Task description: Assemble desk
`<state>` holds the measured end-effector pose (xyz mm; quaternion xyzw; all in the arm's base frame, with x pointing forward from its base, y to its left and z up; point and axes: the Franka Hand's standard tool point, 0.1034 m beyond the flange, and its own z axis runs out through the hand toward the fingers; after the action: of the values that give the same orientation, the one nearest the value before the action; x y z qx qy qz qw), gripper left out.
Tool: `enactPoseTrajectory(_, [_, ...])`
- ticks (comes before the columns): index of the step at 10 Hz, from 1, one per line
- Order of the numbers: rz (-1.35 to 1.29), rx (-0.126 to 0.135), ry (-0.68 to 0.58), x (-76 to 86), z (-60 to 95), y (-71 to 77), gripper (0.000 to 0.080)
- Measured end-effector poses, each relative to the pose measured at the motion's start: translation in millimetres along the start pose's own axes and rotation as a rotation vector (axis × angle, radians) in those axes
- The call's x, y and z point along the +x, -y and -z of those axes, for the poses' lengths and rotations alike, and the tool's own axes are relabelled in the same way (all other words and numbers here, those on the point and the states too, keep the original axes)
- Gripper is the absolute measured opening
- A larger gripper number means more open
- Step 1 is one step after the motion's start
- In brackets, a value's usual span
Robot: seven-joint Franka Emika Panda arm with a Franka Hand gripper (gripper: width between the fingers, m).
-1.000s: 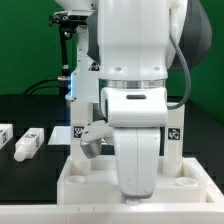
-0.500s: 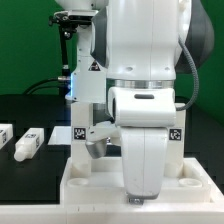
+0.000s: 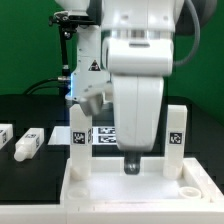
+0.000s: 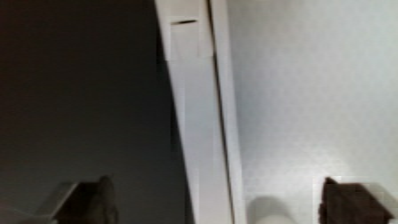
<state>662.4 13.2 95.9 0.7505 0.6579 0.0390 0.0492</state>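
Note:
The desk's white square panel (image 3: 100, 192) lies at the front of the table. Two white legs stand upright in its back corners, one on the exterior view's left (image 3: 78, 140) and one on the right (image 3: 177, 130). Two more legs lie loose on the black table at the exterior view's left (image 3: 28, 143) (image 3: 4, 133). My gripper (image 3: 130, 166) hangs above the panel's front rim, in front of the standing legs. In the wrist view the gripper (image 4: 217, 204) is open, its dark fingertips (image 4: 82, 200) far apart over the panel's rim (image 4: 199, 120), holding nothing.
The marker board (image 3: 103, 135) lies flat behind the panel, partly hidden by my arm. A dark stand with a lit device (image 3: 68, 60) rises at the back left. Green wall behind.
The hand has risen from low over the panel, uncovering the left standing leg. The jaws have gone from shut to open. The panel and standing legs have shifted slightly.

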Motion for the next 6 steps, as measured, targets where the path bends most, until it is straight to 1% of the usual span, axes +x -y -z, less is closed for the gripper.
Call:
enactPoseTrajectory(1, [-0.001, 0.007, 0.001, 0.2, -4.0, 2.5, 0.0609])
enactPoseTrajectory(2, [-0.001, 0.009, 0.001, 0.0, -4.7, 2.8, 0.0642])
enactPoseTrajectory(4, [-0.003, 0.010, 0.001, -1.1, -5.2, 2.9, 0.0649])
enactPoseTrajectory(5, [-0.020, 0.022, 0.004, -8.0, -2.7, 3.4, 0.0649])
enactPoseTrajectory(6, [-0.055, 0.039, 0.018, -27.6, 7.6, 2.1, 0.0649])
